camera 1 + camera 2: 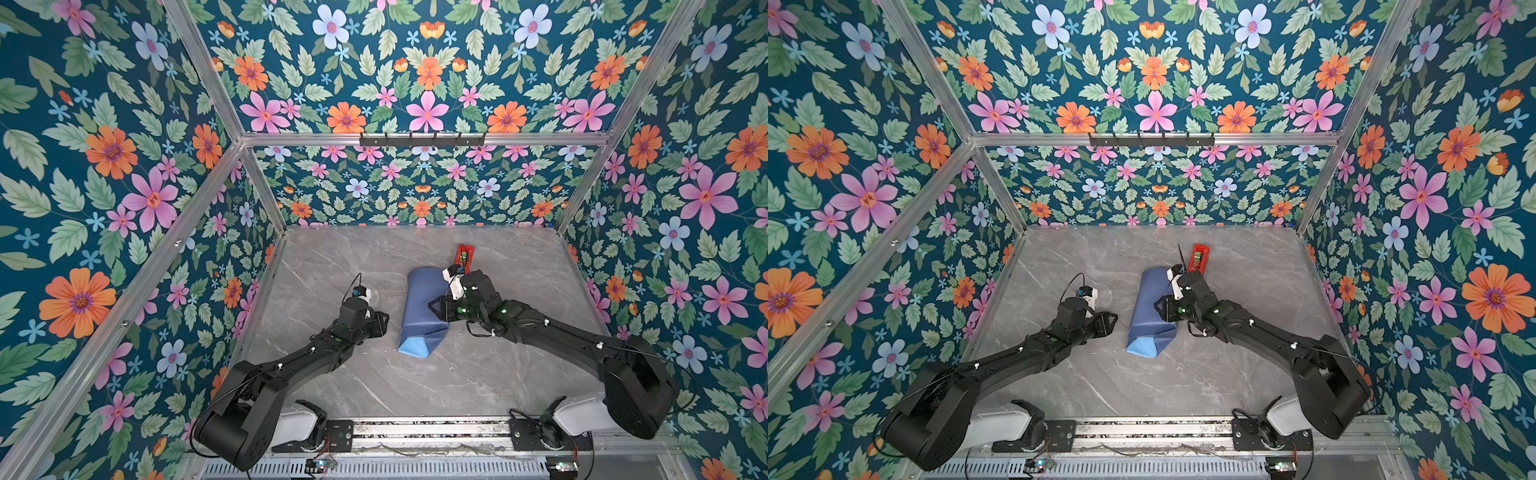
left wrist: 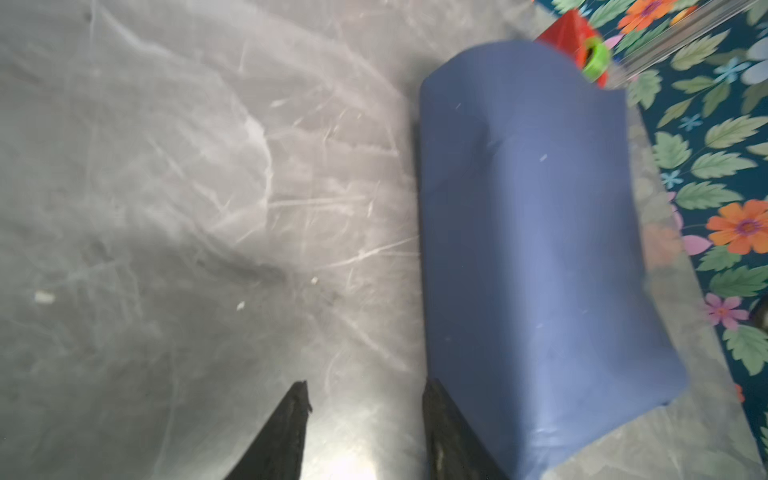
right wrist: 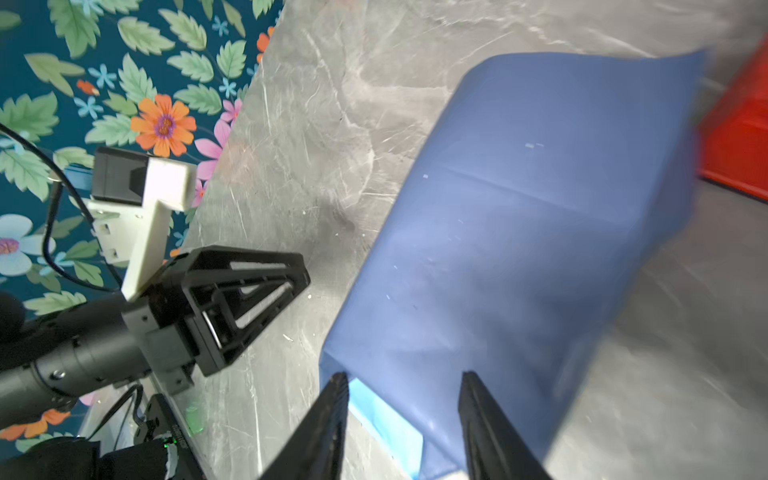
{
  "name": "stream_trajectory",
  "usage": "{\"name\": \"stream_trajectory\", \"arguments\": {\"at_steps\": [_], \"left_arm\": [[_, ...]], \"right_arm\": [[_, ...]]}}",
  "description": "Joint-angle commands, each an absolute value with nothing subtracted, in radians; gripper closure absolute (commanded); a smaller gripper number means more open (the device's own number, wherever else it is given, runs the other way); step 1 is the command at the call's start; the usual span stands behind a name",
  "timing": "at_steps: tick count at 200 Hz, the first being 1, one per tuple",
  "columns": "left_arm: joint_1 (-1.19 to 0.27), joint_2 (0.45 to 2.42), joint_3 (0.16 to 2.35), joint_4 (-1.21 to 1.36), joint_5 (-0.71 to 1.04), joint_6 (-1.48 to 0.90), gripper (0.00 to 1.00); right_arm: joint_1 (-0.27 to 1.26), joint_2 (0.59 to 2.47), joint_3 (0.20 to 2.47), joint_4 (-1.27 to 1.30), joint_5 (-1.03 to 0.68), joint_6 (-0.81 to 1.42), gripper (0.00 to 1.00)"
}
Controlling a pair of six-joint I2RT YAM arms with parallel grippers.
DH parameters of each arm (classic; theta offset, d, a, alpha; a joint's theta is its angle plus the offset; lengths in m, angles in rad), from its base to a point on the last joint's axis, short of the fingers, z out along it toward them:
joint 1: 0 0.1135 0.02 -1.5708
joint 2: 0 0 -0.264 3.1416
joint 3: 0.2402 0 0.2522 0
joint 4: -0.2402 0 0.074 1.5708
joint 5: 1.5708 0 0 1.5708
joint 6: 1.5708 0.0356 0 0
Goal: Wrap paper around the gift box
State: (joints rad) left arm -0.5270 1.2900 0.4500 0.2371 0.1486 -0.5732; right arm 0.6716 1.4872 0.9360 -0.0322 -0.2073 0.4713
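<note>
The large slate-blue sheet of paper (image 1: pixel 420 305), folded into a long bundle showing sky-blue at its near end, lies mid-way on the grey marbled worktop (image 1: pixel 478 374), flanked by the left gripper (image 2: pixel 368 388) and the right gripper (image 3: pixel 403 376), both with jaws apart.
</note>
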Motion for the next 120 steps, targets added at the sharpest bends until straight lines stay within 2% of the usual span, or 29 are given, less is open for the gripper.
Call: {"name": "stream_trajectory", "arguments": {"at_steps": [1,50,120], "left_arm": [[-0.566,1.306,0.439,0.258,0.151,-0.564,0.58],[-0.629,1.355,0.441,0.329,0.142,-0.566,0.65],[-0.730,1.383,0.463,0.339,0.076,-0.581,0.69]], "right_arm": [[0.676,1.553,0.994,-0.076,-0.233,0.409,0.59],[0.674,1.643,1.022,-0.102,-0.220,0.393,0.66],[0.673,1.639,0.969,-0.082,-0.206,0.415,0.70]]}}
